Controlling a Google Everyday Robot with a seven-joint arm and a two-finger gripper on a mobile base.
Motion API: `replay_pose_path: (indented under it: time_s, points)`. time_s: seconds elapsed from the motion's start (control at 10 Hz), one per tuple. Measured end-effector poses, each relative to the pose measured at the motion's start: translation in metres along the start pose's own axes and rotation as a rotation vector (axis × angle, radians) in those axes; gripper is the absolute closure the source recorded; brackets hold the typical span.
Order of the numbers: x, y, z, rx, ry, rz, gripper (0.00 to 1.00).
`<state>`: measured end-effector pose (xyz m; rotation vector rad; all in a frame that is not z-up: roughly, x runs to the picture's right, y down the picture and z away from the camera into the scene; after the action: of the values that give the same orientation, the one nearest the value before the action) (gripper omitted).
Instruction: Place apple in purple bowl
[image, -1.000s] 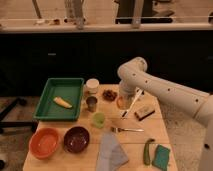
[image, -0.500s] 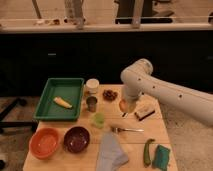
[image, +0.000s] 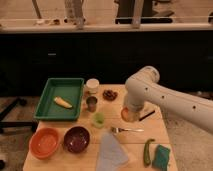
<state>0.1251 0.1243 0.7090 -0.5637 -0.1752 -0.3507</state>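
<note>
The apple, small and yellow-orange, sits in my gripper at the end of the white arm, over the middle right of the wooden table. The gripper is shut on the apple and partly covers its top. The purple bowl, dark and glossy, stands at the front of the table, to the left of and nearer than the gripper, about a bowl's width away. The bowl holds nothing.
An orange bowl stands left of the purple one. A green tray holds a yellow banana-like piece. A white cup, metal cup, green cup, dark lumpy item, fork, grey cloth, green vegetable and teal sponge lie around.
The gripper has moved with the apple from near the dark lumpy item toward the front of the table. The arm now partly hides the block that lay to the right.
</note>
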Motion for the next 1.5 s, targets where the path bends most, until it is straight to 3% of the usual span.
replay_pose_path:
  time_s: [0.3,1.0,1.2,1.5]
  points:
    - [-0.008,0.022,-0.004,-0.018,-0.003,-0.01,1.0]
    - [-0.01,0.021,-0.003,-0.02,-0.002,-0.016,1.0]
    - [-0.024,0.025,-0.001,-0.039,-0.004,-0.046,1.0]
    - [-0.075,0.017,0.006,-0.057,-0.024,-0.129,1.0]
